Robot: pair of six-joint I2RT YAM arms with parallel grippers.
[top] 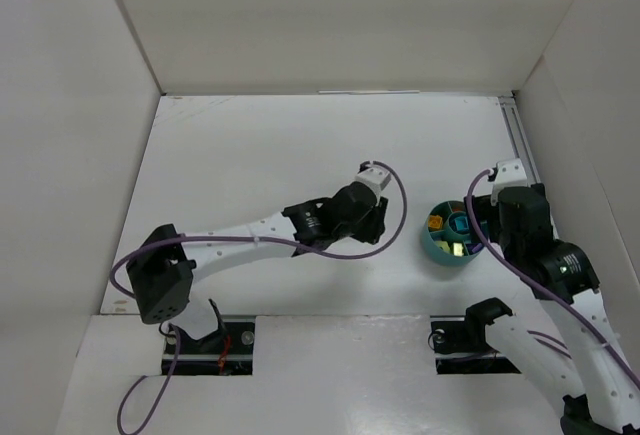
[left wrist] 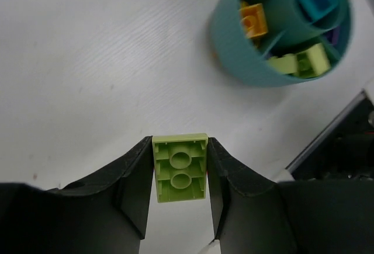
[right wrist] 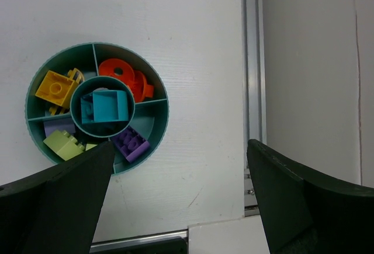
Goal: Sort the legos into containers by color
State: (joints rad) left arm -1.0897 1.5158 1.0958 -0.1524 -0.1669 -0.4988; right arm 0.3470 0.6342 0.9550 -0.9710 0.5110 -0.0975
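Note:
My left gripper (left wrist: 180,149) is shut on a lime green lego brick (left wrist: 180,167), held above the table with its hollow underside toward the camera. In the top view the left gripper (top: 376,217) sits just left of the round teal bowl (top: 433,245). The bowl (right wrist: 160,122) holds orange (right wrist: 123,79), yellow (right wrist: 54,87), lime green (right wrist: 63,143), purple (right wrist: 131,143) and teal (right wrist: 108,106) legos in separate compartments. My right gripper (right wrist: 178,166) is open and empty, above the table just right of the bowl.
A metal rail (right wrist: 252,61) runs along the table's right edge by the white side wall. White walls enclose the table at the back and on both sides. The bowl also shows at the upper right of the left wrist view (left wrist: 234,55).

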